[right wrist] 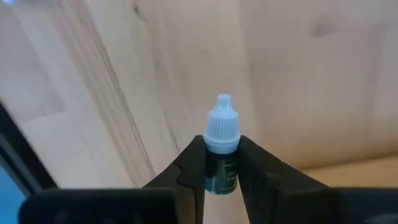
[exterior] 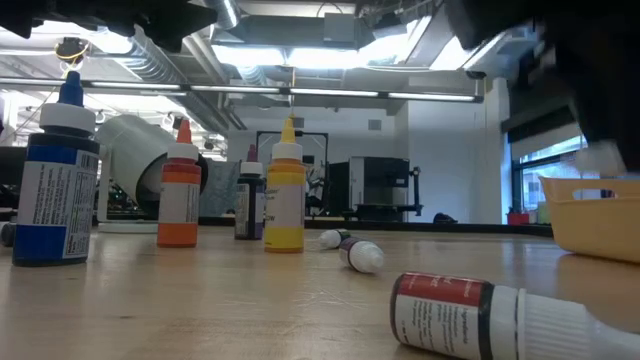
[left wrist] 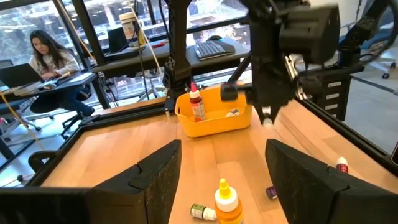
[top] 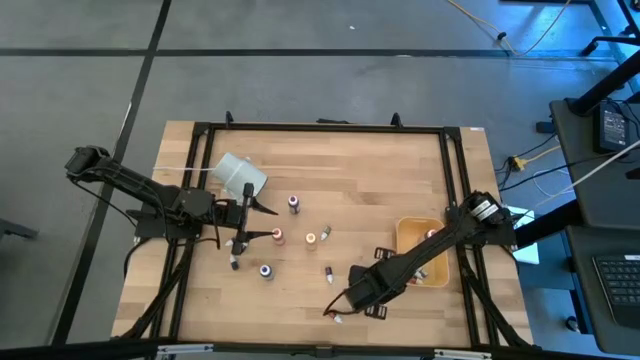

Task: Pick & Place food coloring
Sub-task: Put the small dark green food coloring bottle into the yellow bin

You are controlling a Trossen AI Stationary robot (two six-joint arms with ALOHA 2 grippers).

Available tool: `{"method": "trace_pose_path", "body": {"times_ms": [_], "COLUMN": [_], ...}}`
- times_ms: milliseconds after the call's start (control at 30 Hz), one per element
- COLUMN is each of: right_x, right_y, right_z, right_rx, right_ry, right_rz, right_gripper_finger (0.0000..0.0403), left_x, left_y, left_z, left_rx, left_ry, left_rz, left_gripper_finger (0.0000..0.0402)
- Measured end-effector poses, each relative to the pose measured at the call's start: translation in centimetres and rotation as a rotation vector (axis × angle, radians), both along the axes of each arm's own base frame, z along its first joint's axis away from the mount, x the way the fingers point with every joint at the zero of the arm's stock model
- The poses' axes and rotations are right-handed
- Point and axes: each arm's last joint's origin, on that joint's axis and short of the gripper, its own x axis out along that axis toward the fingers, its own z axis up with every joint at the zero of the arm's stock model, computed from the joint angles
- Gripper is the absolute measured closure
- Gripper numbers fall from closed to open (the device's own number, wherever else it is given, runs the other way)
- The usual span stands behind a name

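I see small food coloring bottles in the middle of the high view. In the low view, a blue bottle (exterior: 55, 180), an orange bottle (exterior: 180, 188), a dark bottle (exterior: 249, 200) and a yellow bottle (exterior: 285, 190) stand up at the left. A red bottle (exterior: 470, 315) lies flat at the lower right. One dark teal bottle (right wrist: 222, 155) with a pale cap sits pinched upright.

light: bright ceiling lamps (exterior: 330, 52) | glare: windows | blur: near arm, low view
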Motion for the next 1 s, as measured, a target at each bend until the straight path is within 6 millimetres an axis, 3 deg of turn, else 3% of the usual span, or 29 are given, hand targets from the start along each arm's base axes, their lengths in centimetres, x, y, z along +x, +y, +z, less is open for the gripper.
{"method": "trace_pose_path", "body": {"times_ms": [200, 433, 733, 1000], "right_x": [-2.5, -7.1, -12.1, -13.9], "right_y": [0.5, -0.8, -3.8, -5.2], "right_z": [3.6, 5.8, 2.9, -1.1], "right_rx": [-0.1, -0.2, -0.066, 0.029], "right_ry": [-0.024, -0.023, -0.102, -0.117], "right_rz": [0.027, -0.147, -0.32, -0.358], "right_gripper_finger": [0.032, 0.0323, 0.0321, 0.0321], "left_x": [0.0, 0.0, 0.0, 0.0], "left_y": [0.0, 0.0, 0.0, 0.0], "left_z": [-0.1, -0.1, 0.0, 0.0], "left_rx": [0.003, 0.005, 0.003, 0.003], "left_ry": [0.006, 0.005, 0.0, 0.0], "left_rz": [0.0, 0.0, 0.0, 0.0], "left_gripper_finger": [0.0173, 0.0174, 0.0174, 0.0172]}}
